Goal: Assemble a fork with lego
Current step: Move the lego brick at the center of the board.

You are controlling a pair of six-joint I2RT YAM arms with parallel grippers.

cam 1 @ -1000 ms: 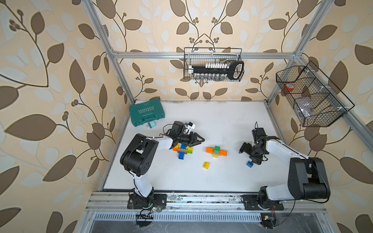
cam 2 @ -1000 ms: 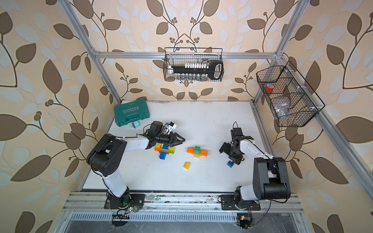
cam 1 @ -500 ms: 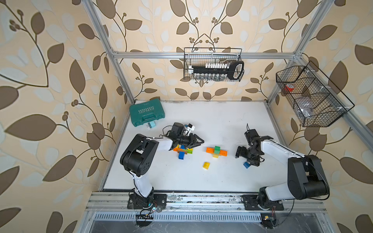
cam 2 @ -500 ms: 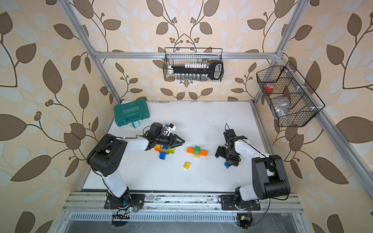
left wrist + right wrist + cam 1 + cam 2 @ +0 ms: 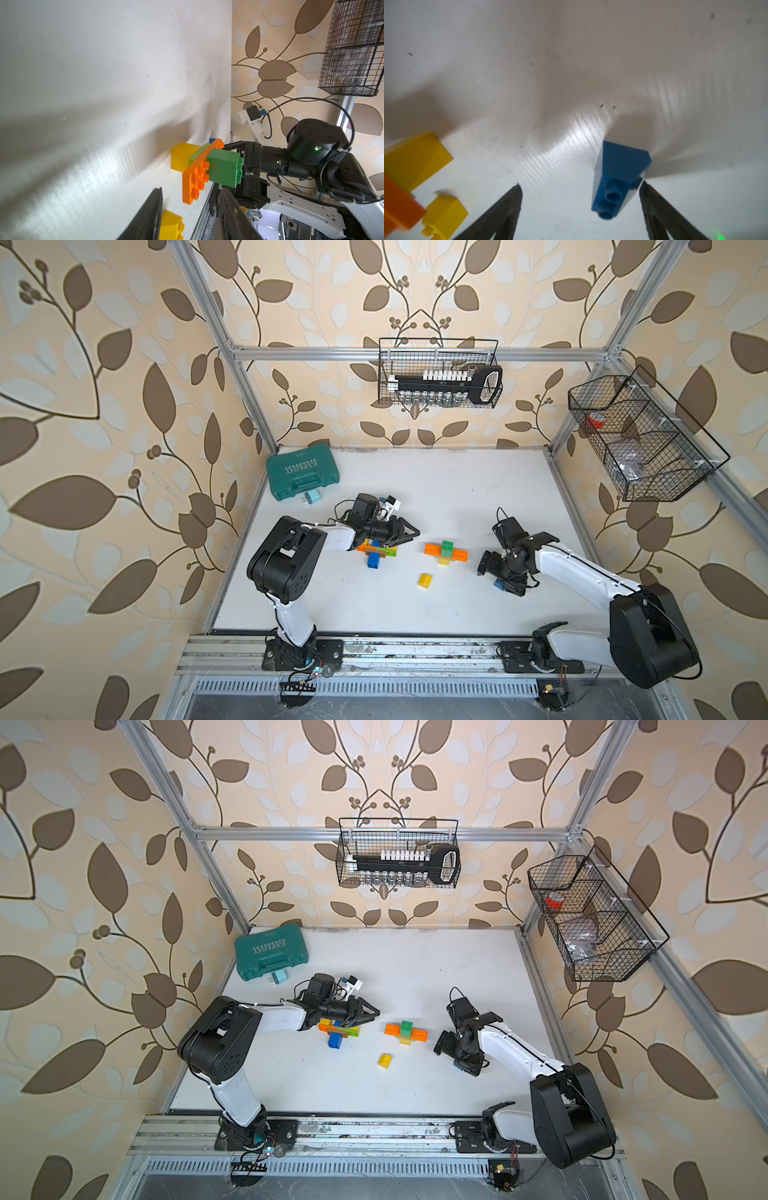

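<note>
**Right jaws straddled a blue brick; left jaws hung empty**

In both top views the left arm lay low and stretched out over the white table (image 5: 478,489). Its wrist was above the left stack (image 5: 376,552) of orange, brown, green, yellow and blue bricks. The left gripper (image 5: 413,531) pointed past that stack toward the centre stack (image 5: 446,551), near it but apart. The right arm was bent at the elbow with its wrist tipped down. The right gripper (image 5: 505,583) stood over a blue brick (image 5: 500,585), which was mostly hidden there. A loose yellow brick (image 5: 425,580) lay between the two grippers. A teal case (image 5: 301,475) sat well behind the left gripper.

The left wrist view showed what the top views could not: a clear gap in the left gripper (image 5: 191,190). Its black fingers (image 5: 151,214) were partly spread and held nothing. Ahead of the tips the centre stack (image 5: 197,176) showed its layers: a smooth yellow block, a thin studded orange plate and a glossy green brick. The yellow brick (image 5: 171,225) lay just beyond one finger.

The right wrist view, somewhat blurred, showed the right gripper (image 5: 580,184) spread wide. The blue brick (image 5: 618,166), with two round studs up, stood on the table between the tapered tips. It was close against one finger (image 5: 654,199), and I could not tell whether they touched. The yellow brick (image 5: 446,216) and the centre stack (image 5: 415,155) lay outside the other finger.
</note>
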